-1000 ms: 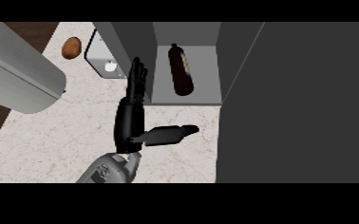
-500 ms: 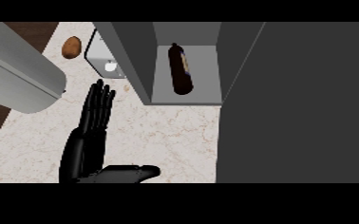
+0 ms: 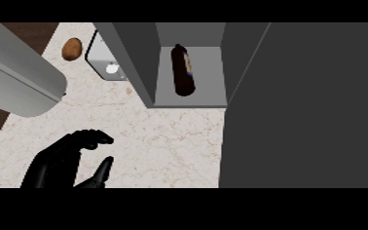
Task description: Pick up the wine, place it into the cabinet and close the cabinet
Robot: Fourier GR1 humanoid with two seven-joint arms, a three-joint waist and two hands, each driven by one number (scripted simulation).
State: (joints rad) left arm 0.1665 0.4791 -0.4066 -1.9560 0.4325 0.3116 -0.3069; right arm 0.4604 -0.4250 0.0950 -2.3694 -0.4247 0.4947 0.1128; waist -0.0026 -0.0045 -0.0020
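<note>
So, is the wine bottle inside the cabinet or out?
Inside: the wine bottle sits within the cabinet's open compartment, between its grey walls.

The wine point(image 3: 182, 70) is inside the cabinet point(image 3: 137, 63), between its side walls and touching neither. The cabinet's door point(image 3: 295, 107) stands open at the right. Just left of the cabinet a box-like item point(image 3: 108, 64) sits on the tabletop point(image 3: 173, 141), with a round item point(image 3: 71, 49) farther left. The left hand point(image 3: 61, 163) is at the near left, well apart from the cabinet
</note>
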